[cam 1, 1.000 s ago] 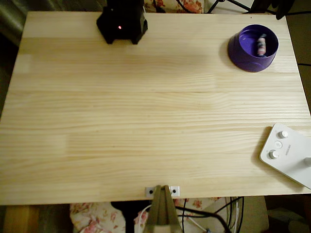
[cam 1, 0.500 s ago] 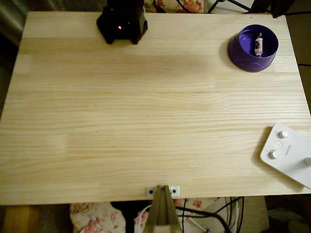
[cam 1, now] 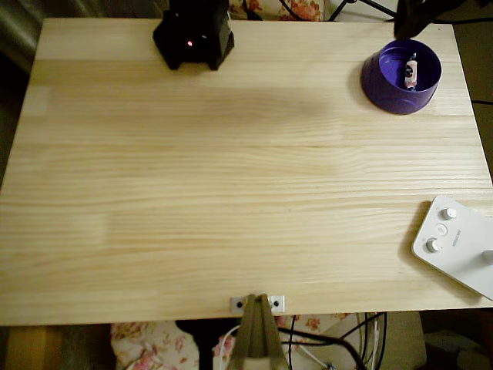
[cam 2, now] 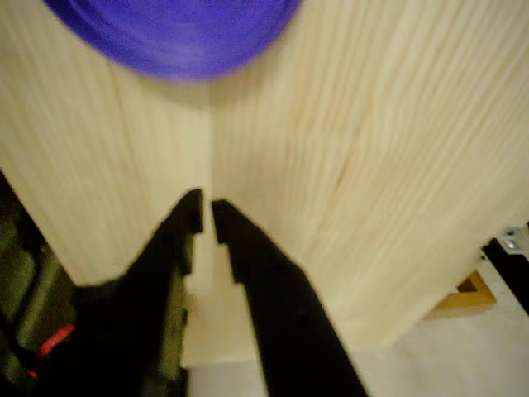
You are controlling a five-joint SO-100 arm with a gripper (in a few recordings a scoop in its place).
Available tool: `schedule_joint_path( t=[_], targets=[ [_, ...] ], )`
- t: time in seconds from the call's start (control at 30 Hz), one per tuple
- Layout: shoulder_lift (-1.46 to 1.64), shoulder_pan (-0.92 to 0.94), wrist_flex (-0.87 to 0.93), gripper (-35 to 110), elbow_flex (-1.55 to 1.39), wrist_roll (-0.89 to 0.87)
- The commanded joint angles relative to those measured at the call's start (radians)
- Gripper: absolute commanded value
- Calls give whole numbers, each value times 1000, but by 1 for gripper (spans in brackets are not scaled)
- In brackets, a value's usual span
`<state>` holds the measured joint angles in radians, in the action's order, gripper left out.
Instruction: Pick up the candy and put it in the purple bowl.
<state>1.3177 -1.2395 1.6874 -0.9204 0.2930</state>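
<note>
The candy [cam 1: 410,72] has settled flat inside the purple bowl [cam 1: 383,79] at the counter's [cam 1: 231,193] far right; the claw [cam 2: 207,217], nearly clenched and empty, has pulled away, so the task looks done.

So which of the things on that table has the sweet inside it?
The purple bowl at the top right holds the candy; the black block and white knobbed device hold nothing.

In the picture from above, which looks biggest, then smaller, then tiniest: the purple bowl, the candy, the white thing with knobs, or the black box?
1. White device with knobs, partly cut off
2. Black box and purple bowl, too alike to rank
3. Candy, tiniest
</note>
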Motion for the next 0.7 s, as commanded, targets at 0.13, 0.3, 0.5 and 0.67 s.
schedule_joint_path(
  t=[0.13,0.3,0.5,0.67],
  targets=[
    [307,87,-26,0,-107,354],
    [440,178,-104,0,-235,370],
    [555,314,-94,0,-365,225],
    [689,463,-110,0,-522,28]
  ],
)
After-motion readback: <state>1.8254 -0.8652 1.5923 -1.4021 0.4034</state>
